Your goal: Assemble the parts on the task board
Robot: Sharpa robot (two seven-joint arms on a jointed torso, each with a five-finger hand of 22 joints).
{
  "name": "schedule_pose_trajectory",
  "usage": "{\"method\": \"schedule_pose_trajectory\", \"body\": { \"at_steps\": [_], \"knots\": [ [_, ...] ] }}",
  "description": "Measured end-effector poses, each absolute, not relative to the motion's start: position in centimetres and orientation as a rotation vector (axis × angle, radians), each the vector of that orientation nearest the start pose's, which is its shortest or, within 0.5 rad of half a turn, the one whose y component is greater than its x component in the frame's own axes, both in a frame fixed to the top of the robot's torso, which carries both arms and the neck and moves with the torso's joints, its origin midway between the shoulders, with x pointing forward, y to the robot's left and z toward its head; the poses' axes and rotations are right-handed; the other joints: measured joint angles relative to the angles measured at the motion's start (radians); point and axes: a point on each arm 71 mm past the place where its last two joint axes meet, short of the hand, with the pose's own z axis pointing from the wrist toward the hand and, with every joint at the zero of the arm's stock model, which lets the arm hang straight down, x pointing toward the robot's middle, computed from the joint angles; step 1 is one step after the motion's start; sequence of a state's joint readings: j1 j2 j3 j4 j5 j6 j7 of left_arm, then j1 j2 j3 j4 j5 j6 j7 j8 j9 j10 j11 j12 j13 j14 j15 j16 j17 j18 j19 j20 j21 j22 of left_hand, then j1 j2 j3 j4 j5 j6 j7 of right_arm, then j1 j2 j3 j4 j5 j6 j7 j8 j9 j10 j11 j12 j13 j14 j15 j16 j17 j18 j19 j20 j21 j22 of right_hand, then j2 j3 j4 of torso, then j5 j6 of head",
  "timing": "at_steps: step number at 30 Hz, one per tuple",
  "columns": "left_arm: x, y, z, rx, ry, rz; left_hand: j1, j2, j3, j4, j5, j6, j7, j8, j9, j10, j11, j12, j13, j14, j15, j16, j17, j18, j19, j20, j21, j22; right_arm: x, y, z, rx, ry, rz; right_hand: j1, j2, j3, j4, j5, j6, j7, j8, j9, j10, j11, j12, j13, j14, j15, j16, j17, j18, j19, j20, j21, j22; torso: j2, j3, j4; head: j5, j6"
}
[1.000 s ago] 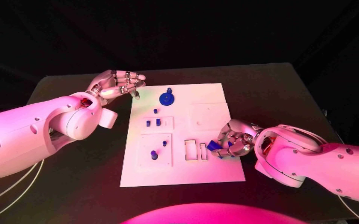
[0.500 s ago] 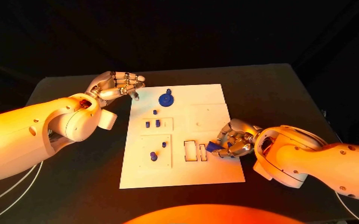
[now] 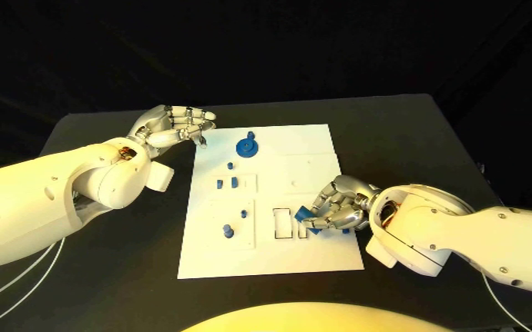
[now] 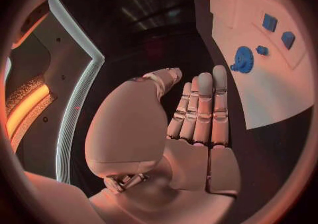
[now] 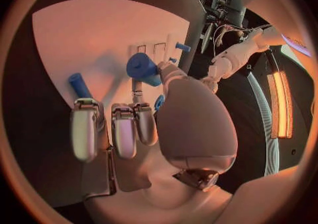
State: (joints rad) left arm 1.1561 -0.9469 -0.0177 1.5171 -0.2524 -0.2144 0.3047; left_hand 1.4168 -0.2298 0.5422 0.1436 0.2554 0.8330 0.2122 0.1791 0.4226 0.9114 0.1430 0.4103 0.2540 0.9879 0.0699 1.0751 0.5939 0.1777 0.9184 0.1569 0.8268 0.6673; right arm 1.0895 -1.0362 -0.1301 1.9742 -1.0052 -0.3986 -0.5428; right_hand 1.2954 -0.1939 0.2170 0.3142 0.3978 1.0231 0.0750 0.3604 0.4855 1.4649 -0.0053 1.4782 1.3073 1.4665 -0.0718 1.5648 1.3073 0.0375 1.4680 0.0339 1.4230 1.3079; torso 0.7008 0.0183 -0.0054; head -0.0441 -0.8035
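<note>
My left hand [image 3: 172, 127] stays parked by the board's [image 3: 310, 144] far left corner, fingers curled in, holding nothing. The gear [image 3: 247, 146] sits near it on the board. My right hand [image 3: 333, 209] has shifted left over the slots [image 3: 290, 222], pinching a blue part [image 3: 314, 224]; insertion looks close.

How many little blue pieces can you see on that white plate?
7, maybe more hidden. A gear with a small piece beside it at the far end, three pegs mid-board, two nearer. The right robot hand holds another.
</note>
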Motion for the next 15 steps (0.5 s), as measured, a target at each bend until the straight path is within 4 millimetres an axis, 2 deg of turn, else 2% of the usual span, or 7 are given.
{"method": "schedule_pose_trajectory", "body": {
  "at_steps": [2, 4, 6, 7, 9, 15],
  "knots": [
    [48.0, 25.4, -19.2, -0.925, 1.577, -1.416, 0.0, 0.0, 0.0, 0.0, 0.0, 0.0, 0.0, 0.0, 0.0, 0.0, 0.0, 0.0, 0.0, 0.0, 0.0, 0.0, 0.0, 0.0, 0.0, 0.0, 0.0, 0.0, 35.6, -18.8, -24.5, 0.521, 2.176, 0.647, -0.018, -0.001, 0.002, -0.001, -0.01, 0.001, 0.001, 0.0, 0.0, 0.0, 0.0, 0.0, 0.0, 0.0, 0.0, 0.0, 0.0, 0.0, 0.0, 0.0, 0.0, 0.0, 0.0, 0.0001, -0.0002, 0.0, 0.0],
    [48.0, 25.4, -19.2, -0.925, 1.577, -1.416, 0.0, 0.0, 0.0, 0.0, 0.0, 0.0, 0.0, 0.0, 0.0, 0.0, 0.0, 0.0, 0.0, 0.0, 0.0, 0.0, 0.0, 0.0, 0.0, 0.0, 0.0, 0.0, 35.5, -18.4, -24.8, 0.524, 2.185, 0.653, -0.043, -0.001, 0.021, -0.018, -0.027, 0.001, 0.001, 0.0, 0.0, 0.0, 0.0, 0.0, 0.0, 0.0, 0.0, 0.0, 0.0, 0.0, 0.0, 0.0, 0.0, 0.0, 0.001, 0.0002, -0.0003, 0.001, 0.0],
    [48.0, 25.4, -19.2, -0.925, 1.577, -1.416, 0.0, 0.0, 0.0, 0.0, 0.0, 0.0, 0.0, 0.0, 0.0, 0.0, 0.0, 0.0, 0.0, 0.0, 0.0, 0.0, 0.0, 0.0, 0.0, 0.0, 0.0, 0.0, 35.5, -18.0, -25.1, 0.526, 2.192, 0.66, -0.078, -0.007, 0.019, -0.02, -0.017, 0.002, 0.001, 0.035, 0.002, 0.0, 0.0, -0.004, 0.0, 0.0, 0.0, 0.0, 0.0, 0.0, 0.0, 0.0, 0.0, 0.0, 0.001, 0.0007, -0.0003, 0.002, 0.0],
    [48.0, 25.4, -19.3, -0.925, 1.577, -1.416, 0.0, 0.0, 0.0, 0.0, 0.0, 0.0, 0.0, 0.0, 0.0, 0.0, 0.0, 0.0, 0.0, 0.0, 0.0, 0.0, 0.0, 0.0, 0.0, 0.0, 0.0, 0.0, 35.5, -17.8, -25.1, 0.527, 2.193, 0.663, -0.088, -0.01, 0.014, -0.024, -0.012, 0.003, 0.003, 0.044, 0.004, 0.0, 0.0, -0.005, 0.0, 0.0, 0.0, 0.0, 0.0, 0.0, 0.0, 0.0, 0.0, 0.0, 0.001, 0.0008, -0.0003, 0.003, 0.0],
    [48.0, 25.4, -19.2, -0.925, 1.577, -1.417, 0.0, 0.0, 0.0, 0.0, 0.0, 0.0, 0.0, 0.0, 0.0, 0.0, 0.0, 0.0, 0.0, 0.0, 0.0, 0.0, 0.0, 0.0, 0.0, 0.0, 0.0, 0.0, 35.5, -17.5, -25.3, 0.527, 2.195, 0.667, -0.105, -0.01, 0.001, -0.025, -0.012, 0.009, 0.004, 0.054, 0.031, 0.0, 0.0, -0.005, 0.0, 0.0, 0.0, 0.0, 0.0, 0.0, 0.0, 0.0, 0.0, 0.0, 0.001, 0.0012, -0.0001, 0.003, -0.001],
    [48.0, 25.4, -19.2, -0.925, 1.578, -1.417, 0.0, 0.0, 0.0, 0.0, 0.0, 0.0, 0.0, 0.0, 0.0, 0.0, 0.0, 0.0, 0.0, 0.0, 0.0, 0.0, 0.0, 0.0, 0.0, 0.0, 0.0, 0.0, 35.6, -16.9, -25.5, 0.529, 2.193, 0.672, -0.118, -0.005, -0.01, -0.023, -0.029, 0.012, -0.006, 0.056, 0.031, 0.0, 0.0, -0.005, 0.001, 0.0, 0.0, 0.0, 0.001, 0.0, 0.0, 0.0, 0.0, 0.0, 0.001, 0.0006, 0.0001, 0.003, -0.002]
  ]
}}
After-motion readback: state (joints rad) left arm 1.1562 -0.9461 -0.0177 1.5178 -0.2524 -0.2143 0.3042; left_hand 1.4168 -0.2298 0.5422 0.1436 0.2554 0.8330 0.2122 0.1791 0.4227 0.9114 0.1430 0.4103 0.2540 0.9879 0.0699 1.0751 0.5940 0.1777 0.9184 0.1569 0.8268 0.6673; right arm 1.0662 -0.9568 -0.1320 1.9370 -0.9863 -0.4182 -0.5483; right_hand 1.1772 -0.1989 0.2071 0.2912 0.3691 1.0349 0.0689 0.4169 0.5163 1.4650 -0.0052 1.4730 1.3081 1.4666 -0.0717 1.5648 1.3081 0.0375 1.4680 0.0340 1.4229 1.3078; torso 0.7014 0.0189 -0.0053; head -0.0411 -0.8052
